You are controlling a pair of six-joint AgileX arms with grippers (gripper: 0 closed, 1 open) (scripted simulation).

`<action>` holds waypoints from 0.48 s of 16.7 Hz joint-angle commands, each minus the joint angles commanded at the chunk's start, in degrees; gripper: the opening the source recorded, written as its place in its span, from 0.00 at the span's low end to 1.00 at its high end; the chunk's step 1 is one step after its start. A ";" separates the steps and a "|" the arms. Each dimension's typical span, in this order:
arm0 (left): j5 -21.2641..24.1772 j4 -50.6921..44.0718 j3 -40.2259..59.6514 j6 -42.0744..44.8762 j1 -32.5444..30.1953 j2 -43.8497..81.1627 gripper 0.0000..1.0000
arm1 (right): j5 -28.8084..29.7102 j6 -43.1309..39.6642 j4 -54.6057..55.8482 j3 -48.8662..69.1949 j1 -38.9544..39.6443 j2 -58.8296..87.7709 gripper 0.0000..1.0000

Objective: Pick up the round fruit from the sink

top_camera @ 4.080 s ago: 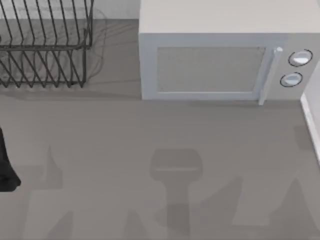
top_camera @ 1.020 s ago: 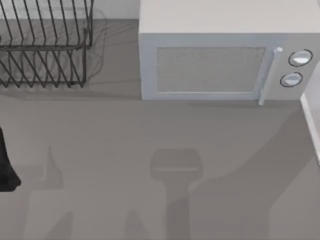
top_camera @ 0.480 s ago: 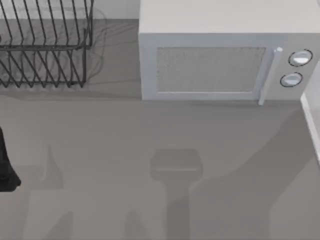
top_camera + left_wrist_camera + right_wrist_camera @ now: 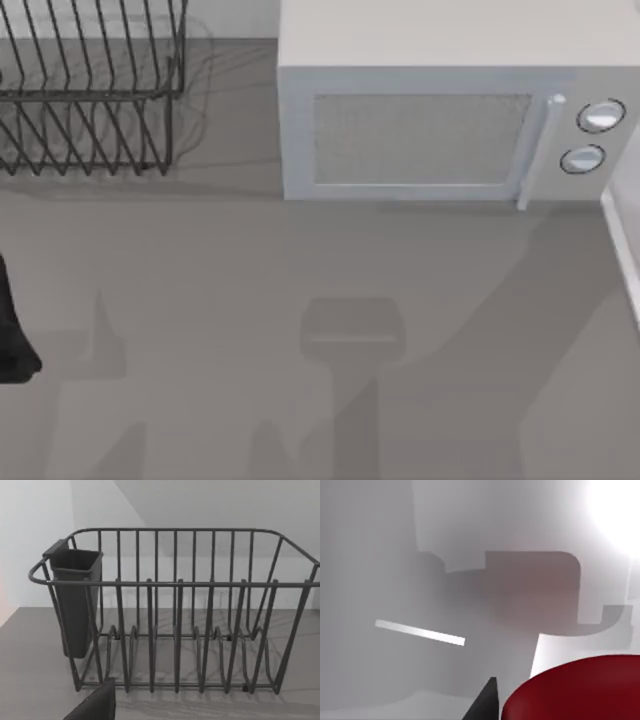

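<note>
Grey table (image 4: pixel 250 300) in the top view carries a white microwave (image 4: pixel 440 120) at the back, door closed, two round knobs (image 4: pixel 598 116) at its right end, vertical handle (image 4: pixel 535 150) beside them. Dark wire dish rack (image 4: pixel 90 90) sits at the back left, well apart from the microwave. Left arm (image 4: pixel 12 335) shows as a black piece at the table's far left edge, parked. Arm shadows fall across the near part of the table. Left wrist view faces the dish rack (image 4: pixel 175 620) head on: upright wire dividers, a dark cutlery cup (image 4: pixel 75 600) hung on one end wall, rack standing on the grey table (image 4: pixel 30 670); a dark finger tip (image 4: pixel 97 705) of the left gripper pokes in at the edge, jaws state cannot tell. Right wrist view: glossy red round fruit (image 4: pixel 580 690) very close to the camera, large in the corner, against a pale grey basin surface (image 4: pixel 395 580) with a bright slot-like strip (image 4: pixel 420 632) and a blocky shadow. One black finger tip (image 4: pixel 487 702) of the right gripper sits just beside the fruit, touching or apart cannot tell; right jaws spread or closed cannot tell.
</note>
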 joint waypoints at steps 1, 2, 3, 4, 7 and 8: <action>0.00 0.00 0.00 0.00 0.00 0.00 1.00 | -0.01 -0.04 -3.71 3.04 -0.04 -0.51 0.00; 0.00 0.00 0.00 0.00 0.00 0.00 1.00 | -0.02 -0.09 -7.99 6.31 -0.07 -1.13 0.00; 0.00 0.00 0.00 0.00 0.00 0.00 1.00 | -0.03 -0.12 -12.64 9.73 -0.10 -1.82 0.00; 0.00 0.00 0.00 0.00 0.00 0.00 1.00 | -0.04 -0.16 -17.47 13.20 -0.13 -2.60 0.00; 0.00 0.00 0.00 0.00 0.00 0.00 1.00 | -0.07 -0.23 -30.84 23.05 -0.17 -5.20 0.00; 0.00 0.00 0.00 0.00 0.00 0.00 1.00 | -0.08 -0.24 -34.24 25.84 -0.17 -6.06 0.00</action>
